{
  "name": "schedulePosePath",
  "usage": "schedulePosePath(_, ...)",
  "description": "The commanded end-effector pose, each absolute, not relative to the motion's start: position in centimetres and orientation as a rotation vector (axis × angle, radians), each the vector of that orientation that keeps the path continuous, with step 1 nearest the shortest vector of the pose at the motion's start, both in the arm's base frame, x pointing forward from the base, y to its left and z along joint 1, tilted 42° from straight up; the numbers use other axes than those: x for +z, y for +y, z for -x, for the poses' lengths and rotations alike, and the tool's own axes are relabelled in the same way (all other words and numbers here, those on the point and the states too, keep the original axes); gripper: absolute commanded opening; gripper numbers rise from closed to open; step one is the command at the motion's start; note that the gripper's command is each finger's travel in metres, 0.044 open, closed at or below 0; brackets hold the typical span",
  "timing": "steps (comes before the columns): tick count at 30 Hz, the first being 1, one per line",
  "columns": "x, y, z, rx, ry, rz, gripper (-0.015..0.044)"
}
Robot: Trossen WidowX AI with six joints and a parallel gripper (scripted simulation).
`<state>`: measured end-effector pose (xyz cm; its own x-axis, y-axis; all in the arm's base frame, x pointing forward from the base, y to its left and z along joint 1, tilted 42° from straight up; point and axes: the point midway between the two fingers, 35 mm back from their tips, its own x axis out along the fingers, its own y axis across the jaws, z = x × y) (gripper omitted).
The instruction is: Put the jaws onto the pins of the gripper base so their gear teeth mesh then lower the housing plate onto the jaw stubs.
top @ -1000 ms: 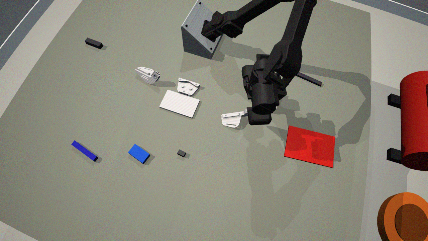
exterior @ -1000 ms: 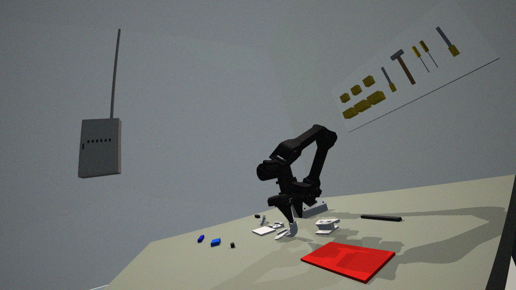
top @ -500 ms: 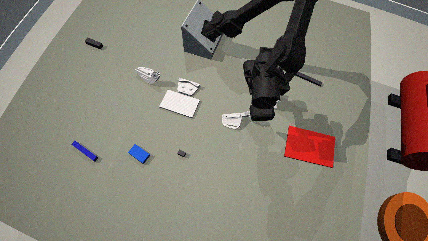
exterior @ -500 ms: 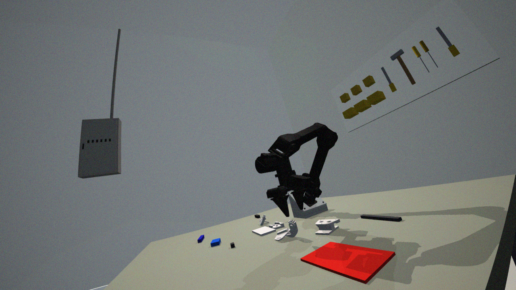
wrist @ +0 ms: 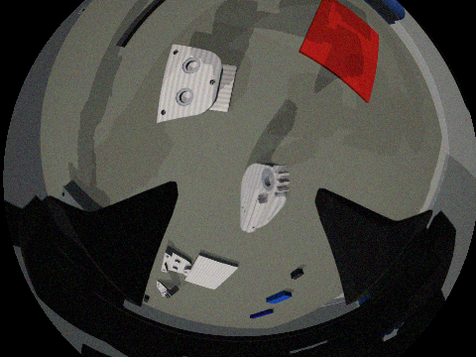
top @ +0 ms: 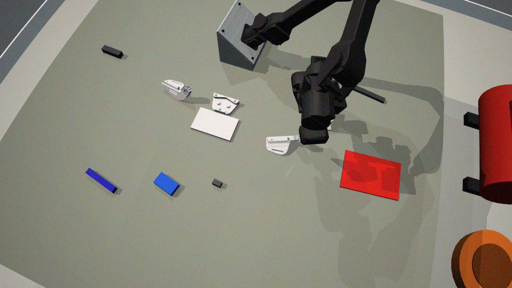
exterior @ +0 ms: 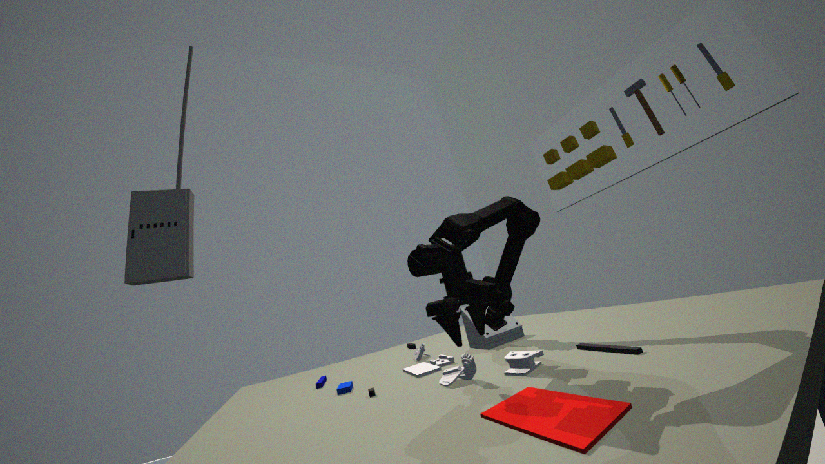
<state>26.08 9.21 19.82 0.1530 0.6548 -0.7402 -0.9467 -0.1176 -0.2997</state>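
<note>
My gripper (exterior: 471,339) (wrist: 249,192) is open and empty, above one white jaw (top: 277,145) (exterior: 467,369) (wrist: 254,198). That jaw rests on the table, its toothed end raised in the exterior view. The other jaw (top: 175,89) (exterior: 419,352) (wrist: 166,289) rests at the far left. The white gripper base (top: 223,104) (exterior: 443,360) (wrist: 177,263), with two pins, lies beside a flat white block (top: 215,123) (exterior: 421,369) (wrist: 212,271). The housing plate (exterior: 522,355) (wrist: 202,81), with two round holes, sits on a white support; the arm mostly hides it in the top view.
A red plate (top: 368,175) (exterior: 553,418) (wrist: 342,50) lies right of the near jaw. A grey wedge (top: 232,53) stands behind. Blue blocks (top: 166,183) (top: 101,180), a small dark block (top: 217,183), a black block (top: 112,51) and a black bar (top: 370,95) (exterior: 608,348) lie around.
</note>
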Motion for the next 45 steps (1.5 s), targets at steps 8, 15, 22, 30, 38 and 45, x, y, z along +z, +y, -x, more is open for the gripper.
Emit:
schedulePosePath(8,19.93,9.25,-26.06,1.429,0.399,0.932,0.0440)
schedulePosePath(15,19.93,9.25,-26.06,1.429,0.399,0.932,0.0440)
schedulePosePath(22,19.94,9.26,-26.09,1.425,0.409,0.920,0.0387)
schedulePosePath(30,20.04,9.29,-26.40,1.369,0.518,0.787,0.0177)
schedulePosePath(38,20.14,9.33,-26.72,1.306,0.625,0.649,0.0000)
schedulePosePath(45,20.22,9.37,-27.01,1.247,0.714,0.530,0.0000)
